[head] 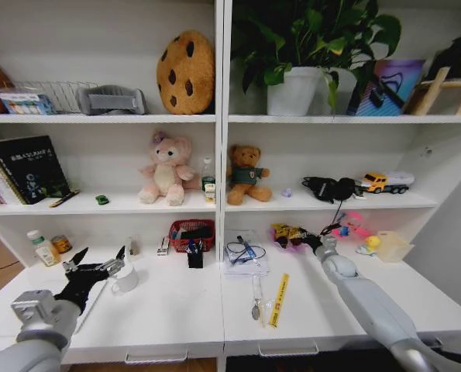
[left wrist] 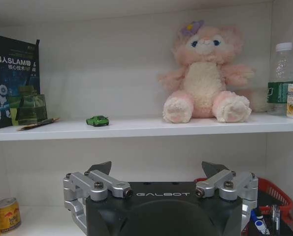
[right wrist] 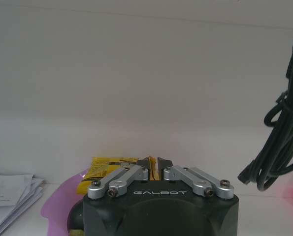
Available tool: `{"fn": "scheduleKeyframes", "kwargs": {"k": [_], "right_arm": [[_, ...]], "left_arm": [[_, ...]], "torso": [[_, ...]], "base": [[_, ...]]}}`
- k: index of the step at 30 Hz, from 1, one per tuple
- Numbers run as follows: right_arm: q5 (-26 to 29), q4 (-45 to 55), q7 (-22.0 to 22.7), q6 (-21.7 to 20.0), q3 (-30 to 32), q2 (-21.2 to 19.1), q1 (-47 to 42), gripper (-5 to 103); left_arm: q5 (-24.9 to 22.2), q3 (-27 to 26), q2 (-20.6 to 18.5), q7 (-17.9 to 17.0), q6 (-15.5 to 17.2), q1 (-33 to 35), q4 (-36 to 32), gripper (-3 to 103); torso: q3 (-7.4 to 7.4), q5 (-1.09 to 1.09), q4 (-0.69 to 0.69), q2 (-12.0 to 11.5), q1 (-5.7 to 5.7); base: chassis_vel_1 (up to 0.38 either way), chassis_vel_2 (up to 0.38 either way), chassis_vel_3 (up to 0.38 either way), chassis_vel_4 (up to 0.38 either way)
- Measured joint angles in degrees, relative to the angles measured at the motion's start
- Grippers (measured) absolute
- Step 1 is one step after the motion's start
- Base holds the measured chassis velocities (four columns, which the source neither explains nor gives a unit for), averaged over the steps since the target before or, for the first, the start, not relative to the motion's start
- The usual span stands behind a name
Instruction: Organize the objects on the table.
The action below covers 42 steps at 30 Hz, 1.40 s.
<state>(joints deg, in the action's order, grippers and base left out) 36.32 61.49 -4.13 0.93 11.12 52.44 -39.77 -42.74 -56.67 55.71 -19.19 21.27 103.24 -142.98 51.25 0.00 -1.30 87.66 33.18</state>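
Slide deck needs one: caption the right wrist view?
Right gripper shut on a yellow packet over a purple dish, black cable hanging nearby.

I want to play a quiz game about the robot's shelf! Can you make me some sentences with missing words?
1. The green toy car sits on the same shelf as the ____ plush.
2. The right gripper is shut on a ____ packet.
3. The left gripper is ____.
4. The spoon lies beside a yellow ____.

Missing words: pink; yellow; open; strip

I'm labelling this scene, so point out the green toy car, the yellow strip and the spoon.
green toy car (left wrist: 97,120): left wrist view, on its roof.
yellow strip (head: 279,300): head view, at its middle.
spoon (head: 256,299): head view, on its handle.
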Motion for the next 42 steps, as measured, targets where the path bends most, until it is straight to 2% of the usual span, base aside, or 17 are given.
{"fn": "scheduleKeyframes", "kwargs": {"k": [2,3,4,6,8,12,13,16,19,23,25,27,29,32,33,38,42], "right_arm": [[-0.03,-0.13,0.00,0.60,0.00,0.41,-0.49,16],[-0.03,-0.13,0.00,0.60,0.00,0.41,-0.49,16],[-0.03,0.51,0.00,0.66,0.03,0.48,-1.10,27],[-0.03,1.41,-0.01,0.67,0.16,0.48,-1.73,27],[0.12,4.17,-0.02,0.67,0.94,0.22,-3.87,43],[0.13,6.63,0.10,0.67,2.15,-0.12,-5.97,49],[0.24,9.54,0.79,0.48,3.63,-0.51,-8.34,59],[0.84,14.90,2.73,-0.97,6.76,-1.53,-12.59,65],[-2.44,31.13,8.64,-1.22,17.37,-3.99,-28.51,81],[-3.96,39.98,10.63,-1.19,23.99,-3.77,-38.03,91],[-4.51,51.02,14.12,-2.10,32.99,-1.65,-49.42,99],[-4.79,54.37,14.71,-2.42,35.21,-0.60,-52.62,99],[-5.94,63.23,15.62,-2.75,39.26,3.41,-61.25,100],[-8.01,68.11,15.84,-1.68,40.00,7.61,-66.61,100],[-10.78,71.05,15.66,0.07,39.60,11.92,-70.63,100],[-17.39,75.68,13.77,3.62,37.07,18.36,-76.00,100],[-16.94,77.29,14.19,2.46,36.94,18.68,-76.00,100]], "left_arm": [[0.00,0.00,0.00,0.00,0.00,0.00,0.00,100],[0.00,0.00,0.00,0.00,0.00,0.00,0.00,100],[0.00,0.00,0.00,0.00,0.00,0.00,0.00,100],[0.00,0.00,0.00,0.00,0.00,0.00,0.00,100],[0.00,0.00,0.00,0.00,0.00,0.00,0.00,100],[0.00,0.00,0.00,0.00,0.00,0.00,0.00,100],[0.00,0.00,0.00,0.00,0.00,0.00,0.00,100],[0.00,0.00,0.00,0.00,0.00,0.00,0.00,100],[0.00,0.00,0.00,0.00,0.00,0.00,0.00,100],[0.00,0.00,0.00,0.00,0.00,0.00,-0.01,100],[0.00,0.00,0.00,0.00,0.00,0.00,0.00,100],[0.00,0.00,0.00,-0.01,0.00,0.00,0.01,100],[0.00,0.00,0.00,0.01,0.00,0.01,0.00,100],[0.00,0.00,0.01,0.00,0.00,0.00,0.00,100],[0.00,0.00,0.00,-0.02,0.00,0.00,0.00,100],[0.00,0.00,0.00,0.00,0.00,0.00,0.00,100],[0.00,0.00,0.00,0.00,0.00,0.00,0.00,100]], "torso": [[0.00,0.00,0.01,0.00,0.00],[0.00,0.00,0.01,0.00,0.00],[0.00,0.01,0.00,0.00,0.00],[0.00,0.01,0.00,0.00,0.00],[0.00,0.00,0.01,0.00,0.00],[0.00,0.01,0.01,0.00,0.00],[0.00,0.00,0.02,0.00,0.00],[0.00,0.03,0.02,0.00,0.00],[-0.01,0.00,0.01,0.01,0.00],[-0.01,0.02,-0.01,0.01,0.00],[-0.01,0.00,0.00,0.02,-0.01],[-0.01,-0.01,-0.01,0.02,-0.01],[-0.01,-0.03,-0.01,0.02,-0.01],[-0.02,-0.02,0.01,0.02,-0.01],[-0.02,-0.01,0.00,0.02,-0.01],[0.00,-0.01,0.02,0.01,-0.01],[0.00,0.00,0.02,0.00,0.00]], "base": [[0.000,0.000,0.000,0.000],[0.000,0.000,0.000,0.000],[0.000,0.000,0.000,0.000],[0.000,0.000,0.000,0.000],[0.000,0.000,0.000,0.000],[0.000,0.000,0.000,0.000],[0.000,0.000,0.000,0.000],[0.000,0.000,0.000,0.000],[0.000,0.000,0.000,0.000],[0.000,0.000,0.000,0.000],[0.000,0.000,0.000,0.000],[0.000,0.000,0.000,0.000],[0.000,0.000,0.000,0.000],[0.000,0.000,0.000,0.000],[0.000,0.000,0.000,0.000],[0.000,0.000,0.000,0.000],[0.000,0.000,0.000,0.000]]}}
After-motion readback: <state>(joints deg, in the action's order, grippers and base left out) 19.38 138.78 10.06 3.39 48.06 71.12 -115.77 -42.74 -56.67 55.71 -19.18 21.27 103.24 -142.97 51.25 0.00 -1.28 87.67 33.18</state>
